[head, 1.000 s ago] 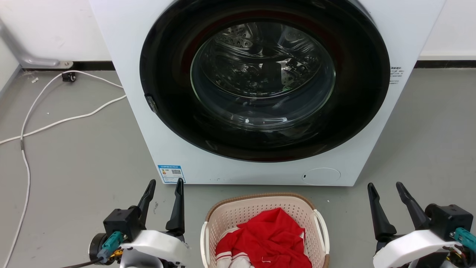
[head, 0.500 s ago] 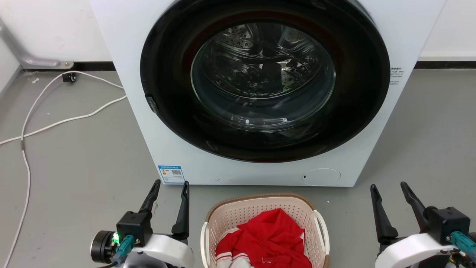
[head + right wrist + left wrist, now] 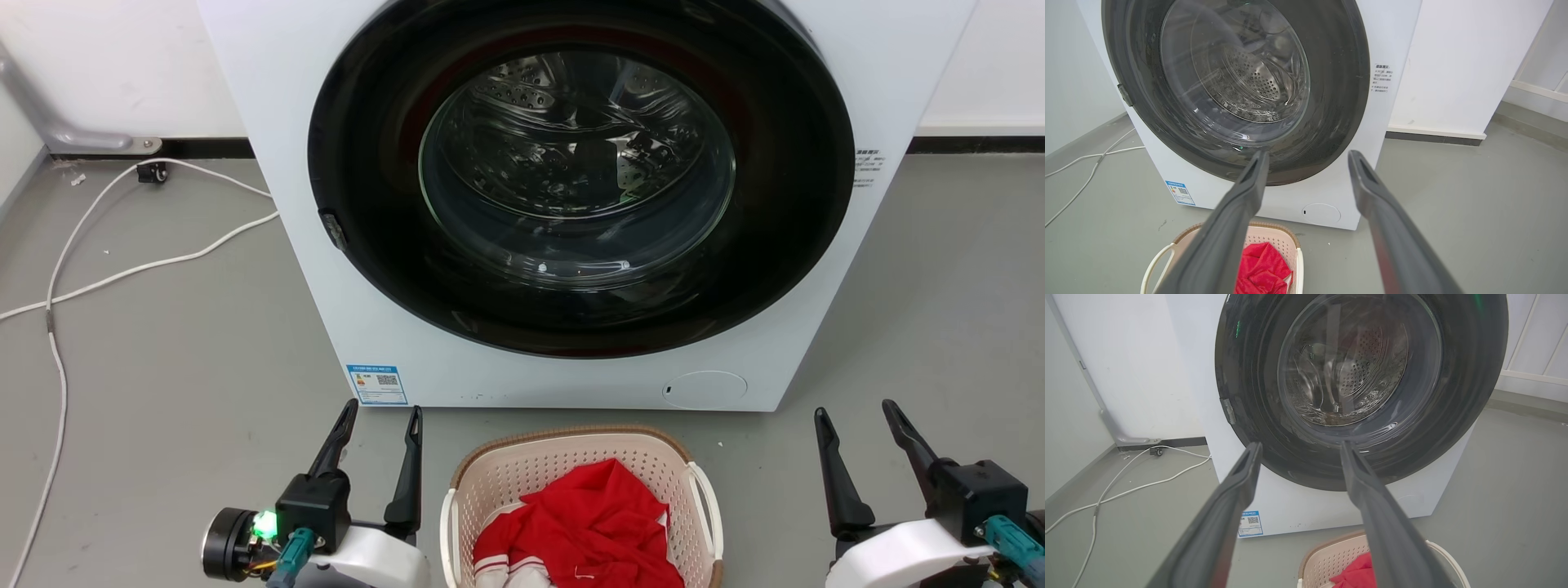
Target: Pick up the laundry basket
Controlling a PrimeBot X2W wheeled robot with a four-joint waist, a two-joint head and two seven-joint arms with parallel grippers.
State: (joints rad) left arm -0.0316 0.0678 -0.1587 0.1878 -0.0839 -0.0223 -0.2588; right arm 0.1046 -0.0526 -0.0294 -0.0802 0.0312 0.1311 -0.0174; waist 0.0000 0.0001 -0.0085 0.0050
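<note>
The laundry basket (image 3: 531,469) stands on the grey floor just in front of the washer, cream with a brown rim and white side handles, holding a red garment (image 3: 592,527). My left gripper (image 3: 384,411) is open to the basket's left, fingers pointing toward the washer, apart from the basket. My right gripper (image 3: 853,410) is open further off to the basket's right. In the left wrist view the basket (image 3: 1327,559) peeks in at the bottom between and beside the open fingers (image 3: 1224,514). In the right wrist view the basket (image 3: 1274,239) lies low left, partly behind the left finger.
A white front-loading washer (image 3: 392,327) with a closed dark round door (image 3: 580,171) rises right behind the basket. White cables (image 3: 122,265) trail over the floor at left. Open grey floor lies on both sides of the basket.
My left gripper has shifted right toward the basket and its wrist has rolled, showing a green light. The right gripper has stayed in about the same place. The basket has not moved.
</note>
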